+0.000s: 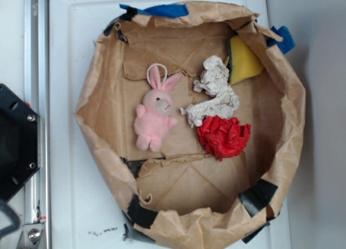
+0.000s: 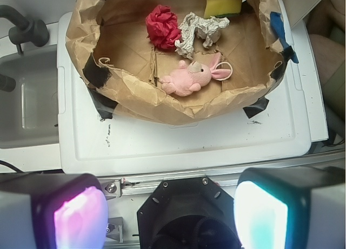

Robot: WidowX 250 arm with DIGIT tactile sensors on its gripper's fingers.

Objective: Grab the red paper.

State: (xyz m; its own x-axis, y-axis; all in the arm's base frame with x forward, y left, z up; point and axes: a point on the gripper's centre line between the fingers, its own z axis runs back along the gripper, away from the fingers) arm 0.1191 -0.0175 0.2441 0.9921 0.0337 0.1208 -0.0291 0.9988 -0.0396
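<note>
The red paper (image 1: 224,135) is a bright red crumpled wad lying inside a brown paper basin (image 1: 108,168), right of centre. It also shows in the wrist view (image 2: 162,26) at the far side of the basin. My gripper (image 2: 170,216) is open and empty, its two glowing pads wide apart, high above the robot base and well short of the basin. The gripper does not show in the exterior view.
A pink plush bunny (image 1: 154,116) lies left of the red paper. An off-white paper wad (image 1: 216,92) touches the red paper's far side. A yellow sponge (image 1: 243,59) leans on the basin wall. The black robot base (image 1: 16,141) is at left. A grey sink (image 2: 27,108) shows beside the white table.
</note>
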